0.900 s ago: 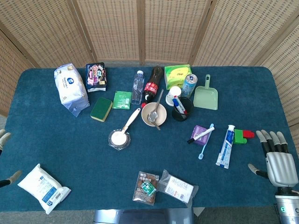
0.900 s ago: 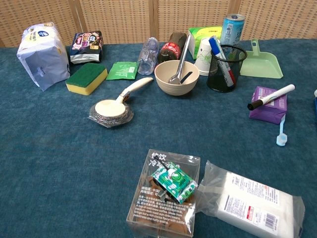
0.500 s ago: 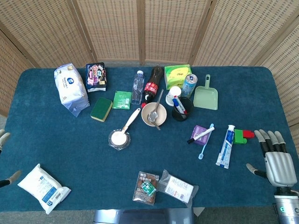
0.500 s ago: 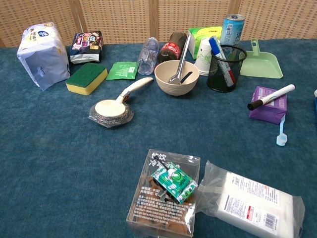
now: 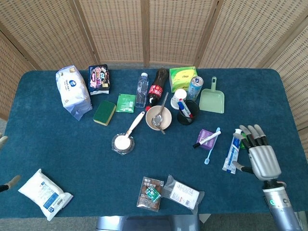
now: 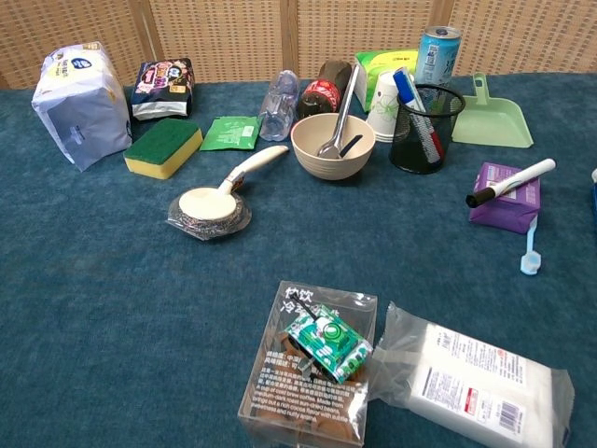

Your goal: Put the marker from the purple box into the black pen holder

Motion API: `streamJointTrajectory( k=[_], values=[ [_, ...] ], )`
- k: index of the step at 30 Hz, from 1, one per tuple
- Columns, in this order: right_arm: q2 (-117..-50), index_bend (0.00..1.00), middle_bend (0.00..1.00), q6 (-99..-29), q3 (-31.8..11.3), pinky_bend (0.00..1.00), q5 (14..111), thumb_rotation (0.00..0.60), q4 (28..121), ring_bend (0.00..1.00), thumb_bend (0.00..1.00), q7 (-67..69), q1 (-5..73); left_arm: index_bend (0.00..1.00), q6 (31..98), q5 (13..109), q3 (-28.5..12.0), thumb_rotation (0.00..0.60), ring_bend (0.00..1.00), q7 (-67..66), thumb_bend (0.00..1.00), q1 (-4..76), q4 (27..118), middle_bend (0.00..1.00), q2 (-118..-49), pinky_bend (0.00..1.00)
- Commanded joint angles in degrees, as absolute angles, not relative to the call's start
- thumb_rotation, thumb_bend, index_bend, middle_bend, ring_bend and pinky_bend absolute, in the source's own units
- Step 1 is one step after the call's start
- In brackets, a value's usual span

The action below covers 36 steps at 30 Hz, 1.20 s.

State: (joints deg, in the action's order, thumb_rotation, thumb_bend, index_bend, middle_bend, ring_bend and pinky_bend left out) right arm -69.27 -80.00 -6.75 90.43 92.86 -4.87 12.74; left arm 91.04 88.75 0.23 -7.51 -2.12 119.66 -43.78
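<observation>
right hand: the right hand [image 5: 261,156] had slid in from the desk's right edge toward the middle, and now hovered over the toothpaste tube [image 5: 232,150], fingers [image 5: 251,132] spread and holding nothing

what that means: looked to me like the start of the reach for the marker, nothing grabbed yet, so the task was barely underway

marker: the marker [image 6: 510,182] lay across the top of the purple box [image 6: 505,202], black cap sticking out toward the bowl [image 6: 333,145] side, same spot as in the earlier pictures

pen holder: the black pen holder [image 6: 424,128] stood just behind the box with a blue and red pen already in it, no change there

left hand: only a sliver of the left hand [image 5: 6,184] showed at the desk's left edge in the head view, couldn't tell what its fingers were doing, and it had barely shifted

next move, my guess: the hand had to get past the toothpaste and the blue toothbrush [image 5: 212,145] without knocking them

chest view: no hand showed up in it at all, same as before
</observation>
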Motion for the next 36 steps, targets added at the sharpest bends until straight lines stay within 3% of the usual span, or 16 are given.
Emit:
streamJointTrajectory(
  k=[1,10,17,36],
  values=[
    [-71.22,0.28,0.00,-77.24,-7.59,0.00,90.63,0.600,92.08,0.00,0.07,-5.85,15.45,0.00,91.06,88.55,0.12,0.600,0.00,-7.45,0.20,-2.09,119.67,0.00,-43.77,0.00],
    [-74.61,0.33,0.00,-71.86,-8.62,0.00,88.78,0.600,90.54,0.00,0.22,-8.58,20.16,0.00,90.49,87.75,-0.14,0.600,0.00,-7.50,0.20,-1.73,119.75,0.00,-43.76,0.00],
    [-76.79,0.35,0.00,-70.62,-9.17,0.01,88.01,0.600,88.68,0.00,0.44,-8.95,22.32,0.00,90.20,87.18,-0.30,0.600,0.00,-7.95,0.20,-1.53,119.91,0.00,-43.85,0.00],
    [-82.44,0.36,0.00,-65.34,-8.08,0.07,86.53,0.600,80.79,0.00,0.48,-10.72,27.44,0.00,89.77,86.56,-0.40,0.600,0.00,-9.60,0.20,-1.24,120.27,0.00,-44.34,0.00]
  ],
)
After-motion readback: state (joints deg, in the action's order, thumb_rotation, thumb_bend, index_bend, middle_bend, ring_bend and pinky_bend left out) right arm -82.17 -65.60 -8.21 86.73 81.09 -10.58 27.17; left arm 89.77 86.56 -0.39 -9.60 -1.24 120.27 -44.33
